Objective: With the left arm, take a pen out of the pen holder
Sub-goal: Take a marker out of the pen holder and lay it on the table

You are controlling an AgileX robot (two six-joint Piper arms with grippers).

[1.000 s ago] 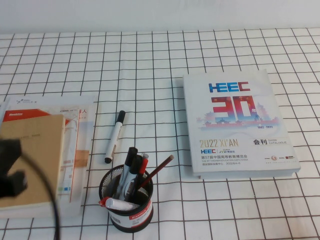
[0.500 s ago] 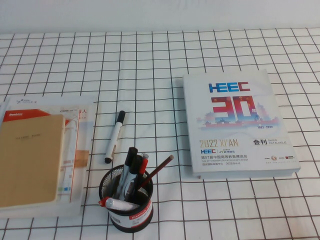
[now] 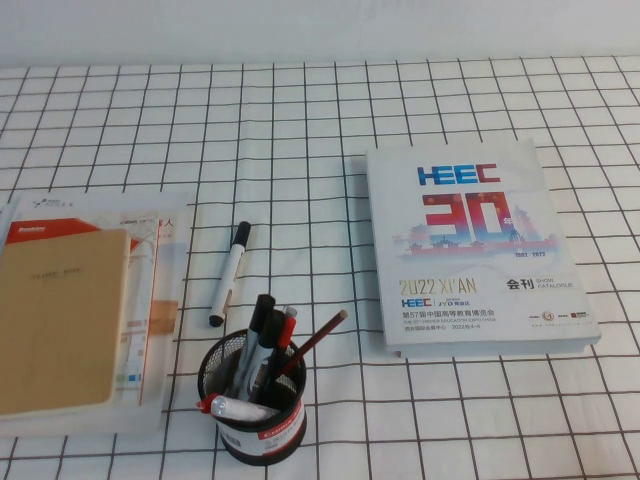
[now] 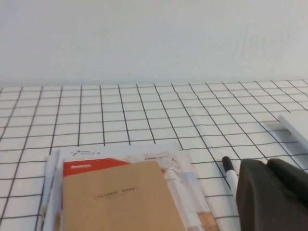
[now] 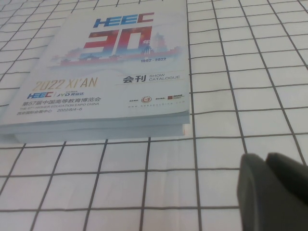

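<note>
Gridded tabletop [image 3: 300, 120], your left pincer [image 4: 268, 166] closed near the notebook [image 4: 115, 197], right pincer [image 5: 266, 161] closed near the catalogue [image 5: 110, 67], pens [image 3: 262, 312] in mesh pen holder [image 3: 255, 440].

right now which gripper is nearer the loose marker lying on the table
Left. The left gripper sits well short of the marker; the right gripper is farther off, near a corner of the catalogue.
</note>
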